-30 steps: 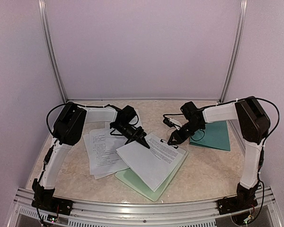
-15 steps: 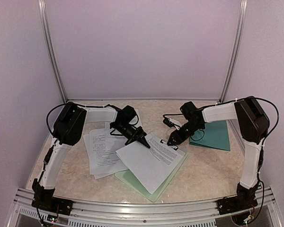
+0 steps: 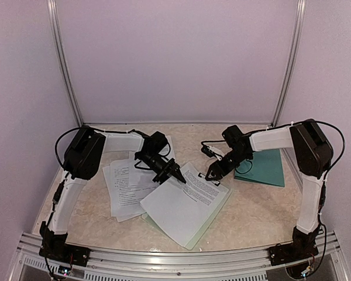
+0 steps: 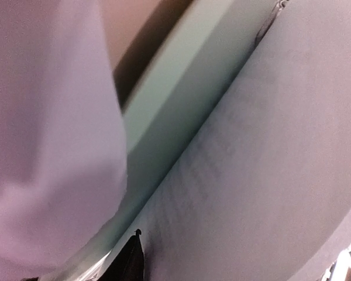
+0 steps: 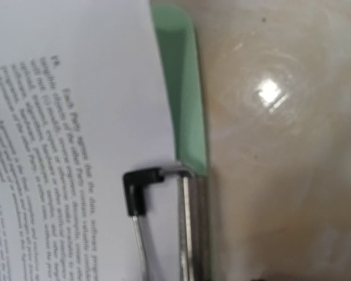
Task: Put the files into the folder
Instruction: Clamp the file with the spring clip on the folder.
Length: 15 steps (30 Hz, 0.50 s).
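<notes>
Nearest us on the desk (image 3: 93,225), the pale mint clipboard (image 5: 184,93) lies with its long axis running roughly from 7 o'clock up to 1 o'clock. One of the files shows on it: a sheet (image 3: 178,208) printed on its far half and blank on its near half. Over the sheet's left edge hangs the left gripper (image 3: 176,174). Its wrist view is a blur of pale paper and mint board with only a dark tip showing; its jaws stand partly open, but we cannot tell whether they pinch the sheet. At about 3 o'clock from it, the right gripper (image 3: 212,174) sits over the clipboard's clip (image 5: 134,190), which lies on the printed sheet's top edge. None of its fingers show in its own view, but it is also partly open. More loose sheets (image 3: 124,190) lie at 9 o'clock from the left gripper, under that arm. Farther right, the dark teal folder (image 3: 266,167) lies flat at about 3 o'clock from the right gripper and near it, and at about 2 o'clock from the clipboard's sheet. We judge that the right arm is plainly the nearer one to the folder, and that the papers must travel rightward and slightly away from us.
</notes>
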### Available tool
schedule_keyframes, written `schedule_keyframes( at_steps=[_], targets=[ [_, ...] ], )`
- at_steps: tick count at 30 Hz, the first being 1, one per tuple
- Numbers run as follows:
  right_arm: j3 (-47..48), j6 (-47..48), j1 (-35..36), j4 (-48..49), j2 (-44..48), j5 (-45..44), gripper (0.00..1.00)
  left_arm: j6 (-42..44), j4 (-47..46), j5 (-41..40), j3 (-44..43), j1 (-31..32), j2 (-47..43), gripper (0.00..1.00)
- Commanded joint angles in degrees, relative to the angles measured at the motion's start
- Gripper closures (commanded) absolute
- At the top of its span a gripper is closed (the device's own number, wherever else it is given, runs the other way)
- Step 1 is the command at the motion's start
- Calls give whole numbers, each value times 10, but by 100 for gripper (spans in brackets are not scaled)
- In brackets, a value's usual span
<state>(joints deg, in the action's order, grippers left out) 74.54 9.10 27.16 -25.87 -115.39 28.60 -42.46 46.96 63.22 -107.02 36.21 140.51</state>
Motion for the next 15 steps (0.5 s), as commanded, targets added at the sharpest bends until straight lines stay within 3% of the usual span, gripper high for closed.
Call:
schedule_keyframes(
  at_steps=[1,8,15],
  targets=[
    [2,3,16,-12,1,-31,46,12,33,-58,42,-3,-32,59],
    [3,6,31,-17,-6,-62,47,21,26,-79,59,-3,-52,59],
    [7,15,42,-34,-16,-114,58,19,21,-83,45,2,-39,74]
  ],
)
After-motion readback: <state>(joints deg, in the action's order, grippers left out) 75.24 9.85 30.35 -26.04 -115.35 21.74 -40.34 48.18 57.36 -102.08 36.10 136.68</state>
